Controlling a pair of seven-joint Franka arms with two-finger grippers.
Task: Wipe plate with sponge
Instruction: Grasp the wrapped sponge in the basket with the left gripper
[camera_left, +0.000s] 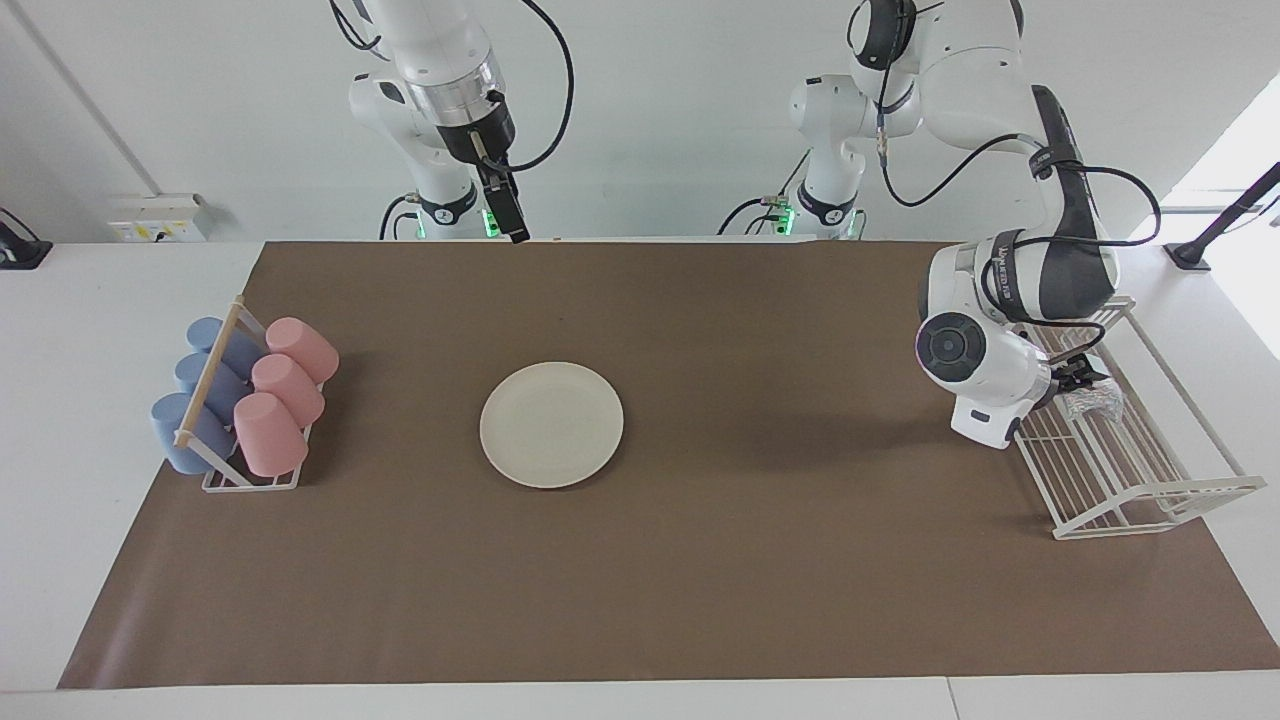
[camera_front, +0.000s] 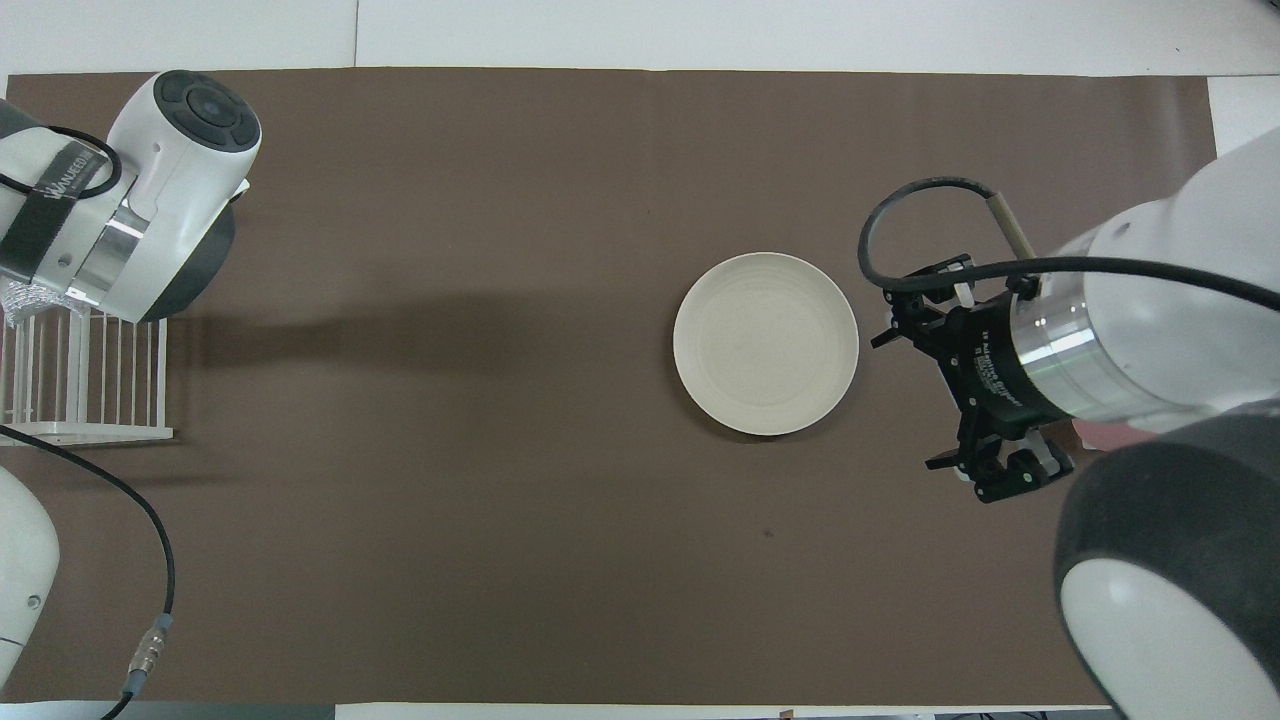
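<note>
The cream-white plate (camera_left: 551, 424) (camera_front: 766, 343) lies flat on the brown mat, with nothing on it. The silvery speckled sponge (camera_left: 1097, 402) rests in the white wire rack (camera_left: 1150, 500) at the left arm's end of the table. My left arm bends down into the rack, and my left gripper (camera_left: 1076, 378) is right at the sponge, open. In the overhead view the left arm hides that gripper and most of the sponge. My right gripper (camera_left: 512, 222) (camera_front: 902, 402) hangs open and empty high over the mat, on the cup-holder side of the plate.
A small holder (camera_left: 250, 480) with pink cups (camera_left: 285, 388) and blue cups (camera_left: 200, 385) lying on their sides stands at the right arm's end. The wire rack (camera_front: 90, 432) pokes out below the left arm in the overhead view. The brown mat (camera_left: 700, 560) covers most of the table.
</note>
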